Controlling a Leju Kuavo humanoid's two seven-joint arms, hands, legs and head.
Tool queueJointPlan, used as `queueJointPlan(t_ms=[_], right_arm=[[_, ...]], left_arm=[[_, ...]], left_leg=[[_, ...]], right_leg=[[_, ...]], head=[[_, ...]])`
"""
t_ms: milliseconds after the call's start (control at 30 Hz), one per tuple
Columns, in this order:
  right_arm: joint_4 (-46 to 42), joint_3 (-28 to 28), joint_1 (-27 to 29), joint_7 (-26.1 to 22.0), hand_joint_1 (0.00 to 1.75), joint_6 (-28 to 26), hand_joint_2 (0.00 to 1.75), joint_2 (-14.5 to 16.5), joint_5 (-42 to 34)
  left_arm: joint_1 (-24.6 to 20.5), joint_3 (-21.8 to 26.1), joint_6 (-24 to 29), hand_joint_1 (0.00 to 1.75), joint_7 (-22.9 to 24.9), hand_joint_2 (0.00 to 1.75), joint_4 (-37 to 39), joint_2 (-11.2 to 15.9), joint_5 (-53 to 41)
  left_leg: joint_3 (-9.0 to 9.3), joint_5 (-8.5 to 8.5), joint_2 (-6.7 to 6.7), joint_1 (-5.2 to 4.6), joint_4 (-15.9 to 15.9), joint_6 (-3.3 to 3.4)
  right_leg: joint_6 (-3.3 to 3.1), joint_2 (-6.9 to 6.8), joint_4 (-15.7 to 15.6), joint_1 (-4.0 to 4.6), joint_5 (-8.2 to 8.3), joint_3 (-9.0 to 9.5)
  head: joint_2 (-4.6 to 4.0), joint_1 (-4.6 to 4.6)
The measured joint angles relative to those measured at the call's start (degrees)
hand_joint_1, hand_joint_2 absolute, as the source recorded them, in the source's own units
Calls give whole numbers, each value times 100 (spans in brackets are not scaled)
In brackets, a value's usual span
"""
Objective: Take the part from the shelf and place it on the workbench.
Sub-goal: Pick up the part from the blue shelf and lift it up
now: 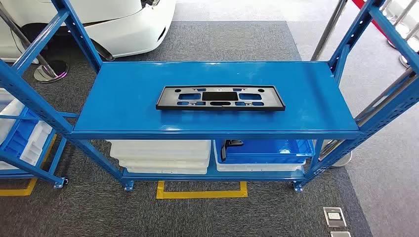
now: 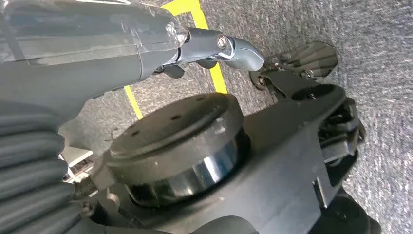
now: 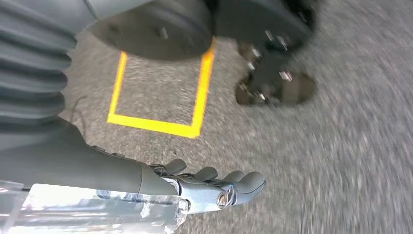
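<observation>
Spanning the head view, a blue shelf carries the black slotted part flat at the middle of its top deck, bare blue deck showing around every edge. Left hand and right hand hang over grey carpet, fingers extended, holding nothing.

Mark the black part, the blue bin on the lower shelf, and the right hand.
black part (image 1: 221,98), head view, middle of the frame
blue bin (image 1: 276,148), head view, inner floor
right hand (image 3: 214,187), right wrist view, fingers near the metal joint
</observation>
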Motion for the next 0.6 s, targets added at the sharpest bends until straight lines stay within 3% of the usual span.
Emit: queueJointPlan(t_ms=[300,467,600], right_arm=[[49,-202,-104,-825,0,-665,0,-442,-1033],[49,-464,-303,-1507,0,-1086,0,-749,-1501],[-21,-642,-447,-2171,0,-1085,0,-898,-1688]], left_arm=[[-41,-331,104,0,-84,0,69,81,385],[-57,-468,174,0,-159,0,93,111,597],[-66,-508,199,0,-227,0,103,121,686]], left_leg=[[-1,-1,0,0,2,2],[-1,0,0,-1,5,2],[-3,0,0,-1,8,3]], right_leg=[[8,0,0,-8,5,1],[17,0,0,-13,10,1],[20,0,0,-13,12,3]], head=[[0,2],[0,3],[0,6]])
